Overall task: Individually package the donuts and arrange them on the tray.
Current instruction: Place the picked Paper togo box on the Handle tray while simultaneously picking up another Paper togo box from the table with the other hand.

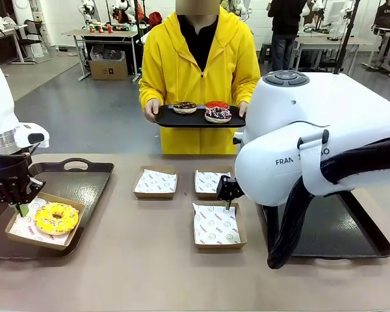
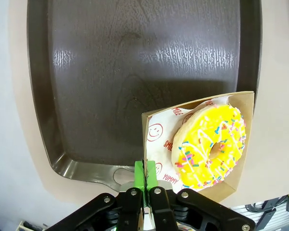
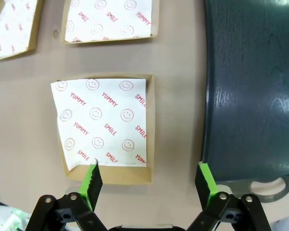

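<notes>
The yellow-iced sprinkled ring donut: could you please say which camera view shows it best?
The left wrist view: the yellow-iced donut sits close, from above, icing and sprinkles sharp. The front view shows it small, obliquely.

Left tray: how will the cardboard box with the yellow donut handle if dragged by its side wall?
Probably flexes: the cardboard box looks thin and open-topped, and the left gripper pinches just one side wall. Likely pivots rather than tracks straight, with the yellow donut weighing the far side. Seems to lie over the tray rim, so may rock.
</notes>
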